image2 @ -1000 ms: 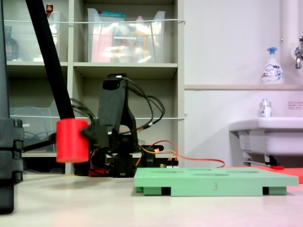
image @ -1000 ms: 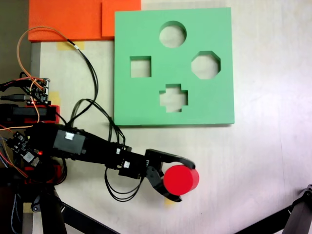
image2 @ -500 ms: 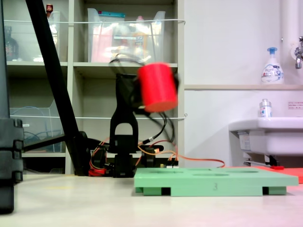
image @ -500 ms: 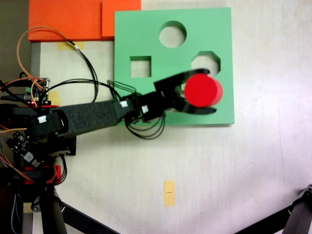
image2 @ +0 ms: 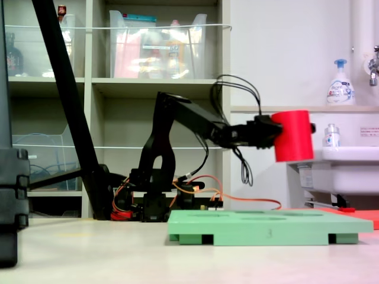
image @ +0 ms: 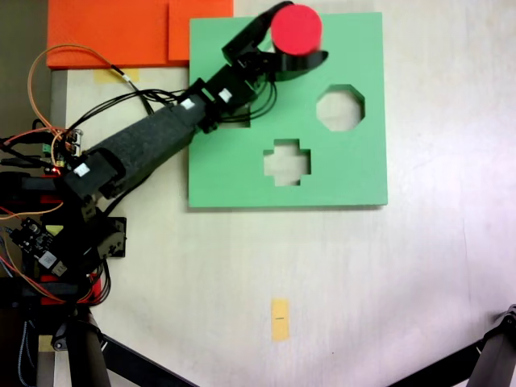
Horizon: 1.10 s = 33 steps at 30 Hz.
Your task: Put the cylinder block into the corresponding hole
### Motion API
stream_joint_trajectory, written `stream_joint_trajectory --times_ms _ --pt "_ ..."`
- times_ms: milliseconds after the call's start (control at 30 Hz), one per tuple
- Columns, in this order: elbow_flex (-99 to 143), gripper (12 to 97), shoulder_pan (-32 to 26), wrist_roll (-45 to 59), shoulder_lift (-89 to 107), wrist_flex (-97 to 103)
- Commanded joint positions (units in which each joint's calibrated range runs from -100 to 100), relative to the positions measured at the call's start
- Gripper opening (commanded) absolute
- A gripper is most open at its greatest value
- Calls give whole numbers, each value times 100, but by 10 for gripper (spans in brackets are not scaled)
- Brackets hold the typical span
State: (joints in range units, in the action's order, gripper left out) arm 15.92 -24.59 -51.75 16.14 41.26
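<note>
The cylinder block (image: 297, 29) is a bright red foam cylinder held in the air, and my gripper (image: 305, 31) is shut on it with a black finger on either side. In a fixed view from above it hangs over the far edge of the green foam board (image: 355, 173). The corresponding hole lies hidden beneath the block and fingers there. From the side, the block (image2: 293, 135) hangs upright well above the board (image2: 266, 228), apart from it, with the arm stretched out level.
The board also has an octagonal cut-out (image: 340, 107), a cross cut-out (image: 287, 161) and a square one partly under the arm. Orange foam sheets (image: 121, 32) lie at the far left corner. A yellow tape mark (image: 279, 319) sits on the table. Cables and circuit boards (image: 40, 234) crowd the arm's base.
The arm has swung from the table in front of the board, across the octagonal cut-out, to the board's far edge, carrying the red block and stretching out level.
</note>
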Motion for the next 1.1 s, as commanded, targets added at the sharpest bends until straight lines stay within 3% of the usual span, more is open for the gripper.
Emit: stream_joint_trajectory --times_ms 0,467,1067 --pt "33 321 -117 39 118 9" --pt "1040 328 -112 34 118 58" --pt "13 330 -147 29 -1614 164"
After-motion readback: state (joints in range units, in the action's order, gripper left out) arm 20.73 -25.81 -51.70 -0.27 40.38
